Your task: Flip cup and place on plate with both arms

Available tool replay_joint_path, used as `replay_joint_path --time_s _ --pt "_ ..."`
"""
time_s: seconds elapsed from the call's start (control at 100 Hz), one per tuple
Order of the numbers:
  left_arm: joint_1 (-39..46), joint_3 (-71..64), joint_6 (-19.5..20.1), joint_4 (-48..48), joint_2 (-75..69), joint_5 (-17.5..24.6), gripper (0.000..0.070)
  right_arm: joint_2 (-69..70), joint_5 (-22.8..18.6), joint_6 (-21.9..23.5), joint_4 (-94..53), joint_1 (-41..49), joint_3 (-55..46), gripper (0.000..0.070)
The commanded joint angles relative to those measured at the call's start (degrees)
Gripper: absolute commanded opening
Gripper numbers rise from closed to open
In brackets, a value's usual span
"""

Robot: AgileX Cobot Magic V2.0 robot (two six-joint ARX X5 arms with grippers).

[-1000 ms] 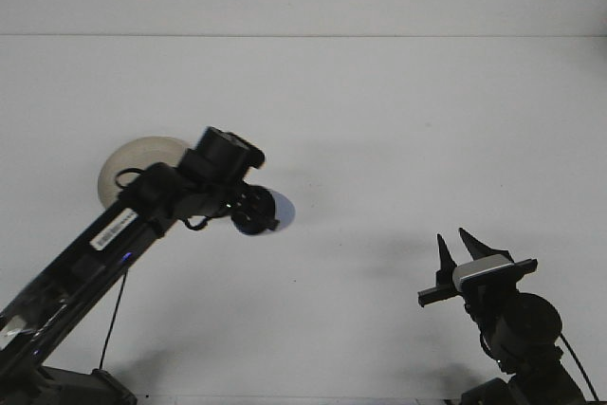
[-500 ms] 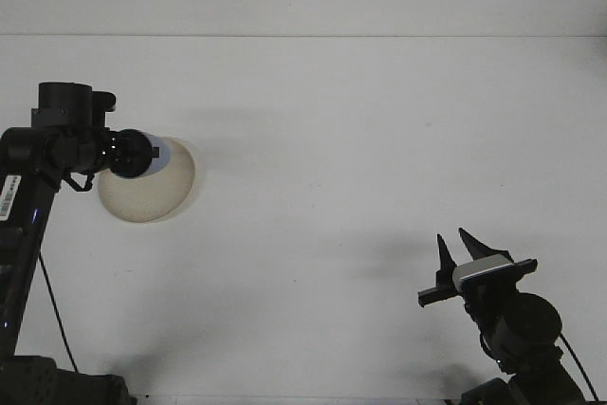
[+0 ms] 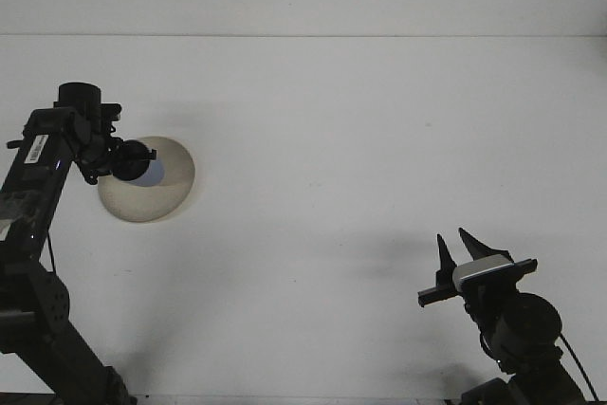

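Note:
A beige round plate [image 3: 152,196] lies on the white table at the left. A pale blue cup [image 3: 152,170] hangs over the plate's upper left part, and my left gripper [image 3: 136,161] is shut on it. Dark fingers hide most of the cup, so its tilt is unclear. At the lower right my right gripper [image 3: 457,244] points up with its fingers open and nothing between them. It is far from the cup and the plate.
The white table [image 3: 360,139] stretches across the view, with its far edge near the top. The left arm's links [image 3: 28,234] run down the left side, and the right arm's base [image 3: 517,329] sits at the bottom right.
The left arm has swung the cup from the table's middle-left over to the plate, then lowered it slightly onto the plate's upper part. The right arm has stayed still.

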Motion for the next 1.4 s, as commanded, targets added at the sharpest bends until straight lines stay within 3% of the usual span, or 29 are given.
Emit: replay_joint_path --time_s 0.0,0.17,0.3,0.34,0.66,0.85,0.95,1.02,1.15,1.24,1.29,1.37,1.39 --pt "0.4 1.0 1.0 -0.1 2.1 -0.2 0.0015 0.0 0.0 0.6 0.5 0.1 0.3 0.0235" --pt "0.4 1.0 2.5 0.1 3.1 -0.3 0.0035 0.0 0.0 0.6 0.5 0.1 0.3 0.0235" --pt "0.5 1.4 2.3 0.3 3.1 -0.3 0.0360 0.0 0.0 0.6 0.5 0.1 0.3 0.0235" --pt "0.5 1.8 1.7 0.3 3.1 -0.3 0.0399 0.0 0.0 0.6 0.5 0.1 0.3 0.0235" --pt "1.9 13.1 -0.3 -4.7 -3.8 1.1 0.0387 0.0 0.3 0.6 0.5 0.0 0.3 0.0235" --pt "3.2 13.9 -1.9 -4.2 -15.6 7.1 0.0380 0.0 2.6 0.7 0.5 0.0 0.3 0.0235" --pt "3.2 13.6 -2.5 -6.2 -21.5 12.9 0.0368 0.0 3.4 1.0 0.4 0.0 0.3 0.0235" --pt "3.2 11.9 -2.4 -6.1 -25.9 15.6 0.0283 -0.2 3.4 2.3 -0.3 0.0 0.3 0.0235" --pt "2.0 2.5 -2.1 -1.1 -35.5 15.9 0.0140 -0.9 4.3 2.7 -0.4 0.0 0.2 0.0234" --pt "0.8 -8.3 -0.8 5.7 -43.0 15.8 0.0002 -1.5 6.1 2.8 -0.1 -0.2 0.1 0.0231" --pt "0.3 -15.3 -0.8 11.0 -47.2 15.8 0.0013 -1.6 6.4 2.8 0.9 -0.3 -0.2 0.0174" --pt "0.0 -27.6 -1.0 20.8 -54.4 15.7 0.0013 -1.6 6.4 3.2 2.6 -0.8 -0.6 0.0002" --pt "0.0 -30.8 -1.0 23.5 -56.3 15.6 0.0013 -1.6 6.4 3.3 3.1 -0.9 -0.8 0.0000"
